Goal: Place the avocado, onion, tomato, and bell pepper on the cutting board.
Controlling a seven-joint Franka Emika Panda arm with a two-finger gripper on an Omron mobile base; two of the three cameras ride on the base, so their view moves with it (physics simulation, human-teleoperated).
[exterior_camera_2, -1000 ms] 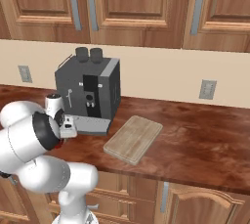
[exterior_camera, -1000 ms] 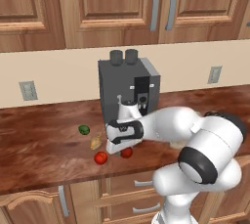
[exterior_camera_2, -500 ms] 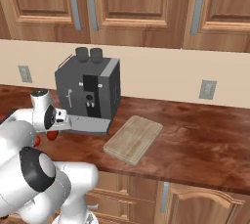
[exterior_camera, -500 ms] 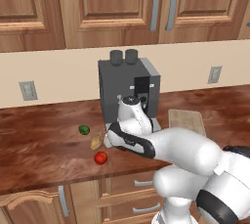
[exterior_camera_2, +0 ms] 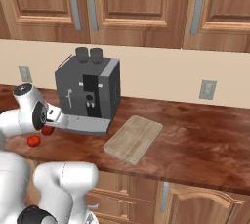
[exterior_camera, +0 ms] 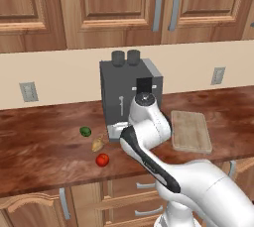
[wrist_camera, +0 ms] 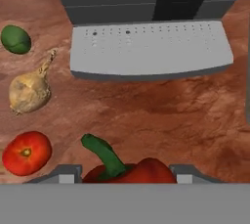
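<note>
Four vegetables await us: our gripper [wrist_camera: 125,179] pinches the lumpy red bell pepper [wrist_camera: 132,170] by its sides, green stem up, likely for carrying. Left of the gripper lie the smooth red tomato [wrist_camera: 26,153], tan onion [wrist_camera: 29,92] and dark green avocado [wrist_camera: 16,39]; the pale wooden cutting board [exterior_camera: 190,131] sits well apart, bare.

- We see a grey coffee machine [exterior_camera: 130,97] standing on the dark reddish-brown worktop [exterior_camera: 44,146], against the beige wall [exterior_camera_2: 161,71].
- Its flat drip tray [wrist_camera: 149,47] juts forward.
- We count wall outlets [exterior_camera_2: 207,89] behind, wooden cabinets [exterior_camera: 109,8] above, drawers [exterior_camera_2: 195,203] below.
</note>
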